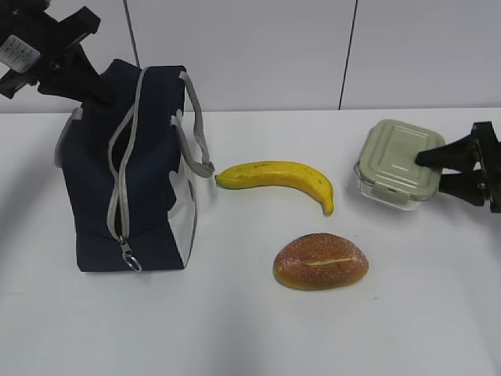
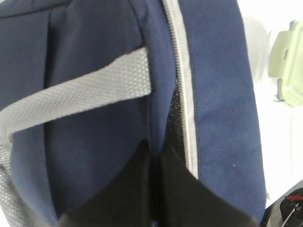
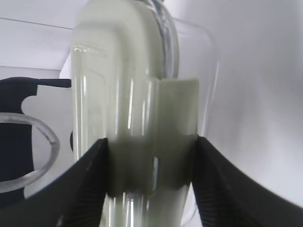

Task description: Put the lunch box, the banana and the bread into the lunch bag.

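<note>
Right hand [image 1: 438, 167] clamped across the rigid, smooth, probably slippery clear-walled lunch box with sage-green clip lid [image 1: 395, 162]; left hand [image 2: 154, 189] pinching the soft navy-blue fabric lunch bag [image 1: 129, 168] by its zipper edge.

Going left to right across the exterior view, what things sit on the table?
Boxy navy-blue fabric lunch bag → curved yellow banana → square clear-walled lunch box with sage-green lid. The golden-brown slit bread overlaps the banana's span, nearer the camera.

No readable text anywhere; white sticker [image 1: 14, 49] on left arm, print too small to read.
</note>
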Robot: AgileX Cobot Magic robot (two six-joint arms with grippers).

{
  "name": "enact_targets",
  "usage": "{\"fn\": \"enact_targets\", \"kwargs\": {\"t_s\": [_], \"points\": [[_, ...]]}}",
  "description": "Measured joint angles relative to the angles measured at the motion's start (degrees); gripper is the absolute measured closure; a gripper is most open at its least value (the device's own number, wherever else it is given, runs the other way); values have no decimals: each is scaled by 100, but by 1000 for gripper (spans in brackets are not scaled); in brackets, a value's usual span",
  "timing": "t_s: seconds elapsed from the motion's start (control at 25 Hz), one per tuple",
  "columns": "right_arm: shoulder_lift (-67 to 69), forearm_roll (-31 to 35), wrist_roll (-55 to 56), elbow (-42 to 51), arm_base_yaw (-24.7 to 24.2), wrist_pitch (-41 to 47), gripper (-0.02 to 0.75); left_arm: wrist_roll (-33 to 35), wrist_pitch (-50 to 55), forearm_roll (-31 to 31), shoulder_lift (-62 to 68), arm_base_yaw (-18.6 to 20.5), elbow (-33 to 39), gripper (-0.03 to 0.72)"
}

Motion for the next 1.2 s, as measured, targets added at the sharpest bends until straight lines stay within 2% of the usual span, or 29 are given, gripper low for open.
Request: {"fn": "enact_targets", "kwargs": {"t_s": [0.28,0.64,0.76,1.2], "points": [[-648,-616,1504,-1036,842,114,354,0,-15,-165,0,0,0,688],[-930,-1785,3772,-3396,2343,497,354,0,-59,-639,9,0,0,688],[-930,-1927,4258,-4023,2784,620,354,-10,-73,-672,16,0,0,688],[-609,-2366,4664,-4266,3772,743,354,-62,-100,-687,20,0,0,688]]}}
